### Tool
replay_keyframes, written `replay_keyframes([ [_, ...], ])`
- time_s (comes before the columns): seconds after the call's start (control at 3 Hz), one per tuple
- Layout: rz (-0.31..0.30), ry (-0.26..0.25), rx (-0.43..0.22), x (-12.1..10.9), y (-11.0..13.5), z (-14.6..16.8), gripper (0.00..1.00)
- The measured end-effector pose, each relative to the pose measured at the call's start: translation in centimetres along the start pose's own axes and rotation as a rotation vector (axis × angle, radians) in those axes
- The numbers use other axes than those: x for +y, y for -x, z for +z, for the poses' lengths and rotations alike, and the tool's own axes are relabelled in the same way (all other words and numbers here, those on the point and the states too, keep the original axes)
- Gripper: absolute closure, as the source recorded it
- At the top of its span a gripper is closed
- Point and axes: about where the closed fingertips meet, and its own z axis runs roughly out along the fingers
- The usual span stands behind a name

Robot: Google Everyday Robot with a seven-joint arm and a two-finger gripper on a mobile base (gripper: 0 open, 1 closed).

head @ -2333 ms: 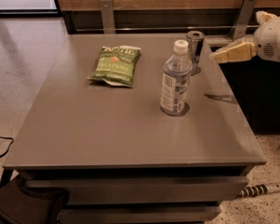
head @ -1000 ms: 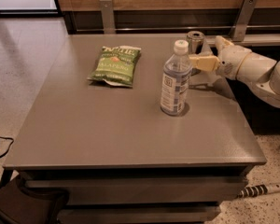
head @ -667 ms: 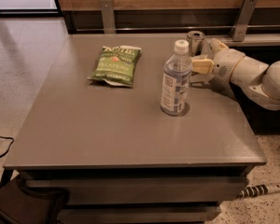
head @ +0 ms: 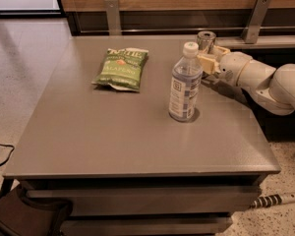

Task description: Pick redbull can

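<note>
The redbull can (head: 206, 38), a slim silvery can with a dark top rim, stands upright at the far right of the grey table (head: 113, 132). Only its upper part shows. Its lower part is hidden behind my gripper and the water bottle. My gripper (head: 211, 59) reaches in from the right on a white arm (head: 265, 80) and is right at the can's body, at about mid height.
A clear water bottle (head: 185, 85) with a white cap stands just in front and left of the can, close to the gripper. A green chips bag (head: 121, 68) lies at the far left. A wooden wall with metal brackets (head: 255, 18) runs behind the table.
My gripper has moved left from the table's right edge to the can and now sits against it. The can, the bottle and the bag have not moved.
</note>
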Motion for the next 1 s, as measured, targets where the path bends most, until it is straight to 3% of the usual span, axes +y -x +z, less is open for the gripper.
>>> replay_keyframes([
  [0.67,-0.005,0.011,-0.003,0.5,0.3,0.5,1.00],
  [1.0,-0.018,0.008,-0.006,0.6,1.1,0.4,1.00],
])
